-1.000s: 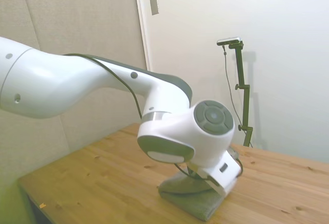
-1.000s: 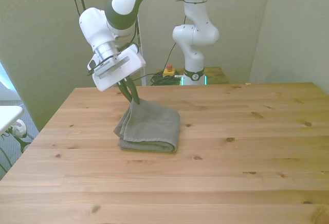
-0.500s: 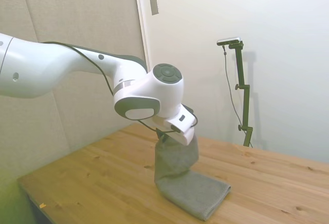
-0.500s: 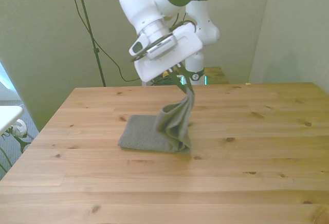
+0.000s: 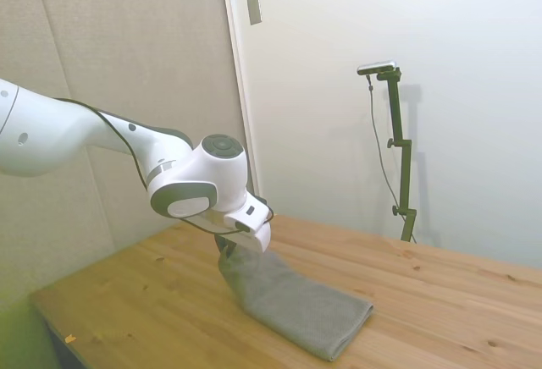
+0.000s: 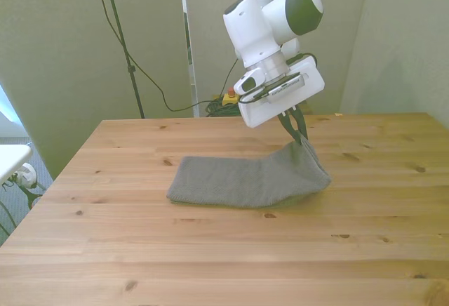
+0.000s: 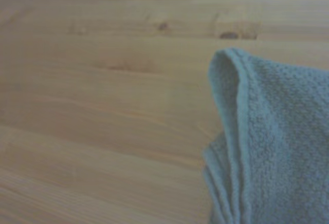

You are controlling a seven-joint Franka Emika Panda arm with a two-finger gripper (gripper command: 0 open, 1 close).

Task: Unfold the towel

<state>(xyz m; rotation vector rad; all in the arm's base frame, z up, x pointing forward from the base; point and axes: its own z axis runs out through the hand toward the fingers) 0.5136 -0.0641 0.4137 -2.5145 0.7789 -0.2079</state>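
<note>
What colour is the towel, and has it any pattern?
Plain gray towel, no pattern; clearest in the front view.

White Franka arm (image 5: 76, 136) showing rounded glossy links, dark gray joint bands and end caps, small dark screw holes, black cable running along it toward the boxy white gripper head (image 6: 282, 99)

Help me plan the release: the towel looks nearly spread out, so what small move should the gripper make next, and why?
Probably lower the gripper a little and open it. It pinches the towel by one raised corner at the front view's right, while the rest already lies flat on the table, so letting go low should lay that end down.
</note>
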